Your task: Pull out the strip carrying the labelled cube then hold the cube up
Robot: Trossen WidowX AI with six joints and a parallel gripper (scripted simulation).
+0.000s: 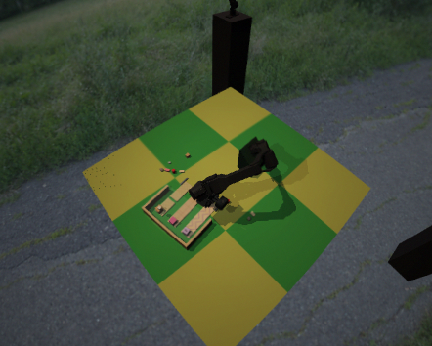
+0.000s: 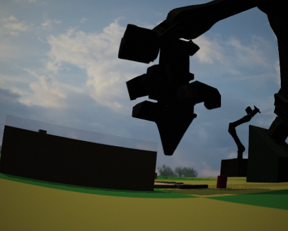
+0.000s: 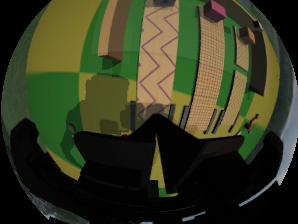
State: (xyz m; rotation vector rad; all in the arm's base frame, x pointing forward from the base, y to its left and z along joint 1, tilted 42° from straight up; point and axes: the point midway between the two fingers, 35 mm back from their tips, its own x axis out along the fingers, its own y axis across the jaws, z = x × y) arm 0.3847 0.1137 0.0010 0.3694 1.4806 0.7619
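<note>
A wooden-rimmed tray [image 1: 152, 218] [image 3: 119, 12] holds three strips side by side. A zigzag-patterned strip [image 1: 196, 221] [image 3: 158, 50] runs unbroken and carries a lilac cube [image 1: 186, 231] at its far end. The middle dotted strip [image 1: 183, 211] [image 3: 212, 63] carries a magenta cube [image 1: 173, 220] [image 3: 214, 8]. The third strip [image 1: 179, 191] [image 3: 234, 92] is in separate pieces, with a tan cube [image 1: 158, 209] [image 3: 254, 27]. My gripper [image 1: 216, 204] [image 2: 169, 151] [image 3: 156, 117] is shut and empty. It points down a little above the near ends of the zigzag and dotted strips.
Small loose pieces [image 1: 173, 170] and an orange cube [image 1: 187, 154] lie behind the tray, and two more small pieces lie to the right. A red cylinder [image 2: 221, 181] stands on the mat. A black pillar [image 1: 231, 51] rises at the mat's far corner.
</note>
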